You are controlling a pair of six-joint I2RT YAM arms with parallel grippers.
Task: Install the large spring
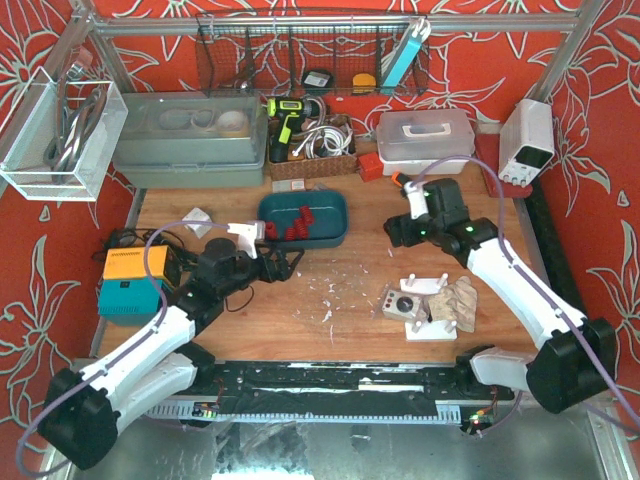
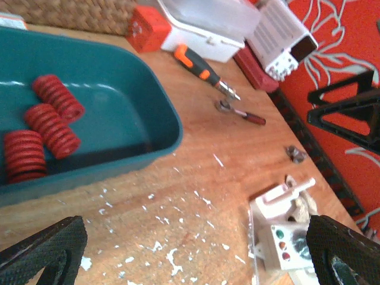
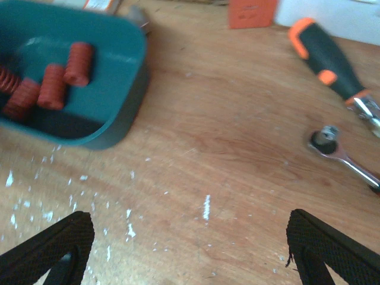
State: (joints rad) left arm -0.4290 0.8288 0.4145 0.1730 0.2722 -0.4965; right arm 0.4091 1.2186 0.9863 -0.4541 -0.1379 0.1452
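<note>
Hovering by the near side of the glossy teal plastic tray (image 2: 127,113), the left gripper (image 2: 193,252) has its black, cross-hatched pads (image 2: 44,249) spread wide, with nothing between them. The large springs (image 2: 50,124) lie on their sides inside that tray: chunky red ribbed coils, three plain from the left wrist, possibly a fourth in the blurrier right wrist view. Off to the tray's right, the right gripper (image 3: 190,249) hangs over scuffed wooden tabletop (image 3: 237,136) flecked with white chips, its pads held far apart and empty. Further right of the tray lie a screwdriver (image 3: 323,56) with a black-and-orange handle and a chrome ratchet wrench (image 3: 341,151). A white pegged fixture (image 1: 432,305) sits towards the tray's near right.
</note>
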